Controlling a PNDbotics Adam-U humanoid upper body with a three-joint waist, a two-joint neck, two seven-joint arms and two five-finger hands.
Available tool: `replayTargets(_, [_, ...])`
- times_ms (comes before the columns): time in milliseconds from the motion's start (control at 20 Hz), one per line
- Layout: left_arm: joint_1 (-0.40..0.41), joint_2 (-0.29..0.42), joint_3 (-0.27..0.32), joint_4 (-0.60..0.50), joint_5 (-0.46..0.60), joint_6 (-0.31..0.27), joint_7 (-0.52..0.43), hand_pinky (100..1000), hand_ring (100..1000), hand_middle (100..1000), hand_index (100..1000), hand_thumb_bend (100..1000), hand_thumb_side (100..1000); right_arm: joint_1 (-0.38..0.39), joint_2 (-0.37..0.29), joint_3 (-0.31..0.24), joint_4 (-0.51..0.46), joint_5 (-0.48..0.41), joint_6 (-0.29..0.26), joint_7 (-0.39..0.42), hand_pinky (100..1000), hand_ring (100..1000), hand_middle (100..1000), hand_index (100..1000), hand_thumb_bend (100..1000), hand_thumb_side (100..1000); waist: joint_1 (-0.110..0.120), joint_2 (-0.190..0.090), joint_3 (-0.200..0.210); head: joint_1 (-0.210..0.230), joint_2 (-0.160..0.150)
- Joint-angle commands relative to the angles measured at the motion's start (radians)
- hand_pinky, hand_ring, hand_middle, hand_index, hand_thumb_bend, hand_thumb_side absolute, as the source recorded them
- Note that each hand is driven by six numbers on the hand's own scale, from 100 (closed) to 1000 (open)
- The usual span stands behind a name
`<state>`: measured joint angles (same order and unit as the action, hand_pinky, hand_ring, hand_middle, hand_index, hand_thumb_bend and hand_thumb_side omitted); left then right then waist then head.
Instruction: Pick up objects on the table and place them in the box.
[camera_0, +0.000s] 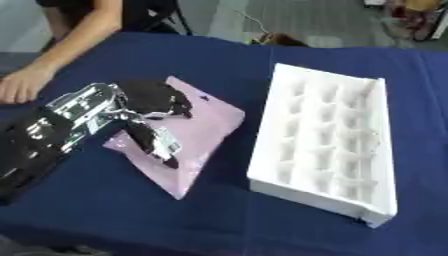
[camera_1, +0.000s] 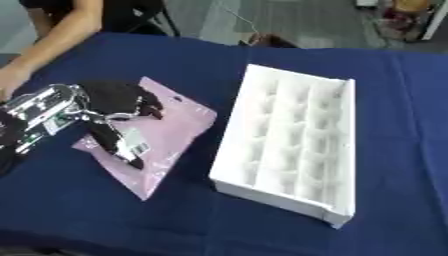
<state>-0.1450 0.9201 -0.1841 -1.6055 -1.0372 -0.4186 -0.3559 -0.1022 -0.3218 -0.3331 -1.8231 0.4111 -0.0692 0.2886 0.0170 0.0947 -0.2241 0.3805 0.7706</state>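
Note:
A flat pink packet (camera_0: 199, 131) lies on the blue table (camera_0: 175, 210), left of the white box (camera_0: 324, 145). My left hand (camera_0: 150, 102) comes in from the left and rests on top of the packet, fingers curled down over its upper part and the thumb stretched along its middle. Whether the packet is pinched or only pressed is not clear. The white box has several rows of moulded pockets and nothing shows in them. My right hand is in neither view.
A person's bare hand (camera_0: 22, 85) rests on the table's far left edge, close behind my left arm. A brown object (camera_0: 278, 39) sits beyond the table's far edge. Bare blue cloth lies in front of the packet and box.

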Motion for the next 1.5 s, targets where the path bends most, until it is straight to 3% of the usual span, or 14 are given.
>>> replayTargets(50, [-0.001,0.01,-0.002,0.002,-0.042,-0.014,0.009,938,978,914,931,829,1000,-0.012,-0.013,-0.002,-0.012,-0.004,-0.004,-0.001,595,689,805,938,100,690,-0.003,-0.005,-0.001,0.008,-0.001])
replayTargets(600, [0.006,-0.001,-0.021,0.005,-0.097,-0.041,0.028,930,971,904,925,841,1000,-0.01,-0.012,0.0,-0.011,-0.004,-0.006,-0.001,596,689,805,939,100,690,-0.008,-0.005,0.002,0.011,-0.001])
replayTargets(1200, [0.015,-0.006,-0.025,-0.014,-0.116,-0.053,0.065,864,805,738,803,810,990,-0.01,-0.011,-0.003,-0.012,-0.002,-0.003,-0.004,595,689,805,939,100,689,-0.008,-0.006,0.005,0.01,-0.001])
replayTargets(1250, [0.016,-0.006,-0.025,-0.015,-0.114,-0.052,0.067,841,752,698,768,759,923,-0.01,-0.011,-0.003,-0.012,-0.002,-0.003,-0.004,595,689,805,939,100,689,-0.008,-0.006,0.005,0.01,-0.001])
replayTargets(1300, [0.016,-0.006,-0.025,-0.016,-0.112,-0.051,0.07,847,763,710,776,777,943,-0.01,-0.011,-0.003,-0.012,-0.002,-0.003,-0.004,595,689,805,939,100,689,-0.008,-0.006,0.005,0.01,-0.001])
replayTargets(1350, [0.016,-0.007,-0.025,-0.016,-0.11,-0.05,0.073,799,673,638,735,693,805,-0.01,-0.011,-0.003,-0.013,-0.002,-0.003,-0.004,595,689,805,939,100,689,-0.008,-0.006,0.005,0.01,-0.001])
replayTargets(1400, [0.017,-0.007,-0.025,-0.016,-0.106,-0.048,0.077,805,683,645,738,701,823,-0.01,-0.011,-0.003,-0.013,-0.002,-0.003,-0.004,595,689,805,939,100,689,-0.008,-0.006,0.005,0.009,-0.001])
replayTargets(1450, [0.017,-0.008,-0.025,-0.016,-0.104,-0.047,0.079,760,590,585,694,629,637,-0.01,-0.011,-0.003,-0.013,-0.002,-0.003,-0.004,596,689,805,939,100,688,-0.008,-0.006,0.005,0.009,-0.001])
replayTargets(1500, [0.017,-0.008,-0.026,-0.015,-0.102,-0.044,0.08,740,560,568,683,609,578,-0.01,-0.011,-0.003,-0.013,-0.002,-0.003,-0.004,596,689,805,939,100,688,-0.009,-0.006,0.005,0.009,-0.001])
